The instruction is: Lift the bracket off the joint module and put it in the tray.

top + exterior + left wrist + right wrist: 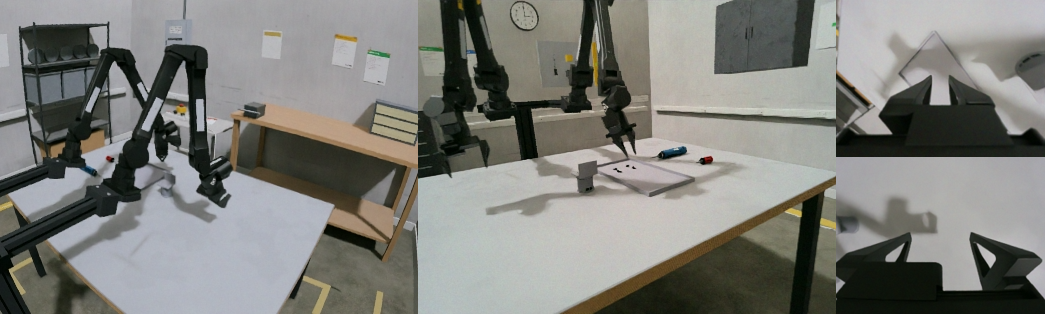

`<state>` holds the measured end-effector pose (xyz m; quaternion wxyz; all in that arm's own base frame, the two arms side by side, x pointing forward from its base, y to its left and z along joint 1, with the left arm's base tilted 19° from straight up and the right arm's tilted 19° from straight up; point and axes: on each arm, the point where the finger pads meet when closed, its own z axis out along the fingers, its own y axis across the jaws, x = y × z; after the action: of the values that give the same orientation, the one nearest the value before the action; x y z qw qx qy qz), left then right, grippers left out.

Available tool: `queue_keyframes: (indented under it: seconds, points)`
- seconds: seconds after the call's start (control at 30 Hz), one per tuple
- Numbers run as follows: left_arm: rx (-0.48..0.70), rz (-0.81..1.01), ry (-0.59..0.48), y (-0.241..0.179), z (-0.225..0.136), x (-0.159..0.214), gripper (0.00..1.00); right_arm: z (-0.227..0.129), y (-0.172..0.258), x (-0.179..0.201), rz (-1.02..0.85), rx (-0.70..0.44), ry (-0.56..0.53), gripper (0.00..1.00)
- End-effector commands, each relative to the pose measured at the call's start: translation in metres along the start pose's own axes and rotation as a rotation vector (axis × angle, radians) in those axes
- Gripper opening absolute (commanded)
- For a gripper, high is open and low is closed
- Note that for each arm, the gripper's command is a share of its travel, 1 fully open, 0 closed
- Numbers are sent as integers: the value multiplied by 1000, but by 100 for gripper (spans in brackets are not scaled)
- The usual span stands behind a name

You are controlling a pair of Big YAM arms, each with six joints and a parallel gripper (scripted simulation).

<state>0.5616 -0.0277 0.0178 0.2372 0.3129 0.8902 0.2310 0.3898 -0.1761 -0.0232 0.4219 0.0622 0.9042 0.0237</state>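
Note:
The grey joint module [166, 192] [585, 185] [848, 224] stands upright on the table beside the tray [672, 187] [959, 63], outside it. The grey bracket [170, 178] [587, 169] sits on top of the module, with one plate standing up. In the left wrist view the module is at the right edge, seen from above. My left gripper [631, 151] [940, 78] hangs above the tray, pointing down, its fingers part open with nothing between them. My right gripper [469, 171] [940, 235] is wide open and empty above the table, off to the module's side away from the tray.
A blue tool [89, 170] [672, 152] and a small red tool [110, 159] [706, 160] lie on the table beyond the tray. Small dark marks show on the tray floor in the exterior view. A wooden bench [300, 129] stands behind the table.

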Motion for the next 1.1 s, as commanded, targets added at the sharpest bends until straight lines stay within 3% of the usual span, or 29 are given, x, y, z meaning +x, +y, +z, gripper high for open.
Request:
queue_keyframes:
  seconds: [0.0,0.2,0.3,0.5,0.8,0.87,1.07]
  points:
    - [109,320,-19,-36,-17,-34,29,-5,26,-30,-216,-115,-9,100]
    - [222,566,-36,-78,-32,-40,29,-14,59,-42,-389,-245,-34,100]
    - [233,596,-44,-82,-37,-43,29,-17,65,-44,-421,-266,-40,100]
    - [342,769,-59,-128,-50,-41,29,-41,116,-63,-659,-463,-127,100]
    - [352,748,-63,-129,-54,-42,29,-89,179,-89,-914,-699,-317,100]
    - [352,748,-63,-129,-54,-42,29,-89,179,-89,-914,-699,-317,100]
    - [339,743,-74,-125,-57,-46,29,-125,215,-103,-1004,-831,-452,100]
